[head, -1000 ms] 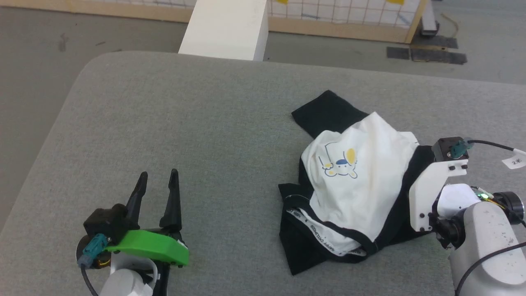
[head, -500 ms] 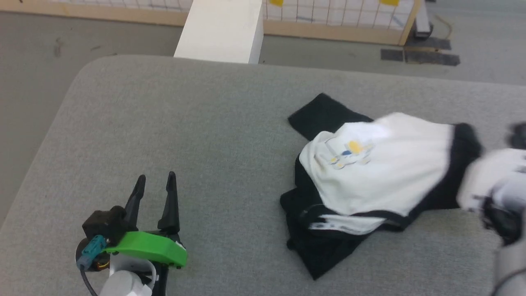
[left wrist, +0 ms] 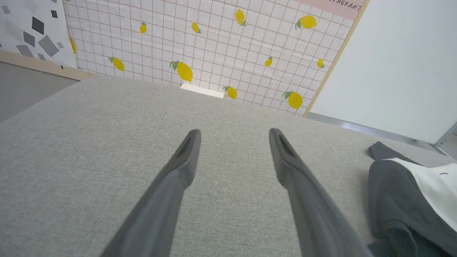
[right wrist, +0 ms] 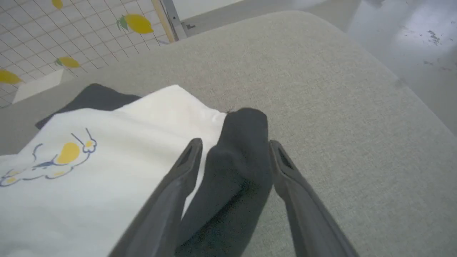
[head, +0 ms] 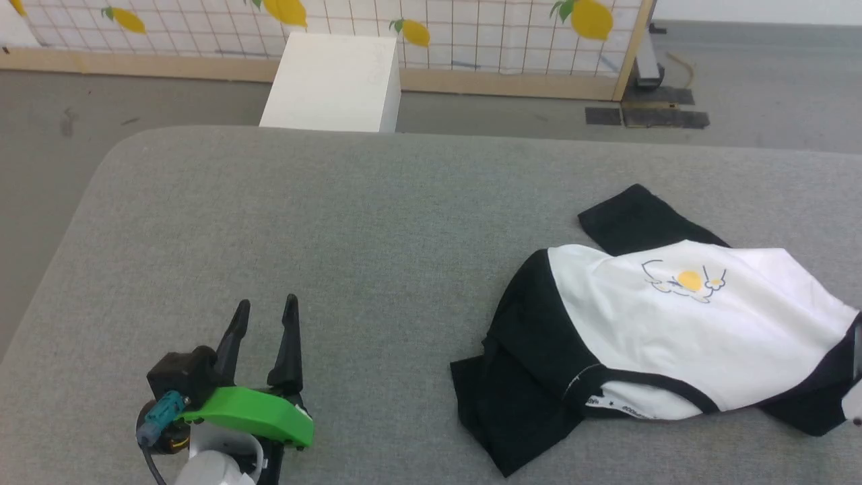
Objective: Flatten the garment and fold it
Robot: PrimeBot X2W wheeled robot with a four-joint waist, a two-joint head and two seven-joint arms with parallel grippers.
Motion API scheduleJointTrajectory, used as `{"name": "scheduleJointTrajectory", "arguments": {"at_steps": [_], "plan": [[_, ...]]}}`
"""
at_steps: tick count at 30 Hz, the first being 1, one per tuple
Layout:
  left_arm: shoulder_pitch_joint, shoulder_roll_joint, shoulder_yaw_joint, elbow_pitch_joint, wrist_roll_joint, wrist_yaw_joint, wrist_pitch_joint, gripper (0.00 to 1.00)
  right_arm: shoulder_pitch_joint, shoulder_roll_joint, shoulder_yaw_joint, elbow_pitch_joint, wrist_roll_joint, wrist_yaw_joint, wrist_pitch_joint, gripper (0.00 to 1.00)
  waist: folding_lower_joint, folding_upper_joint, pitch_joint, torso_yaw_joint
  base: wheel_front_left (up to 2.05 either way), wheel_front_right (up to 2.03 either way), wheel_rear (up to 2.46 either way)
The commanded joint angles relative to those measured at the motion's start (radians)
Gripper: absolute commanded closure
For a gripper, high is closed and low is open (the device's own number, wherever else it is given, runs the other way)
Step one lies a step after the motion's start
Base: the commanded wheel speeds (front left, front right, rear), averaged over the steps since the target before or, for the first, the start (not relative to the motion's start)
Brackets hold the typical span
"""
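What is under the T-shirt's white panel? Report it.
Black fabric spreads out from beneath the T-shirt's white panel at its left, with lettered collar tape peeking below. Whatever lies further under is covered.

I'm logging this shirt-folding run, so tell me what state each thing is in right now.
garment: rumpled, not yet flattened, print facing up.
left gripper: open, empty.
right gripper: open, straddling the black sleeve.

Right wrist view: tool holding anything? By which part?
Nothing gripped, it seems. Right tool is open; the black sleeve of the T-shirt lies loose between its fingers. Left tool open, empty.
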Motion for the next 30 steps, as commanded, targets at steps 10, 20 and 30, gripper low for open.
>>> {"name": "scheduleJointTrajectory", "arguments": {"at_steps": [10, 20, 30], "plan": [[-0.137, -0.031, -0.151, -0.020, -0.091, -0.023, 0.193, 0.00, 0.067, 0.001, 0.100, -0.050, 0.216, -0.001, -0.221, 0.00, 0.0000, 0.0000, -0.045, -0.047, 0.00, 0.00, 0.00], [-0.262, -0.041, -0.472, 0.098, -0.104, 0.024, 0.765, 0.00, 0.094, 0.001, 0.155, -0.056, 0.243, -0.001, -0.244, 0.00, 0.0000, 0.0000, -0.013, -0.131, 0.00, 0.00, 0.00], [-0.258, -0.010, -0.578, 0.179, -0.071, 0.042, 1.022, 0.90, 0.096, 0.001, 0.182, -0.058, 0.262, -0.001, -0.268, 0.00, 0.0000, 0.0000, 0.036, -0.183, 0.00, 0.00, 0.00]]}}
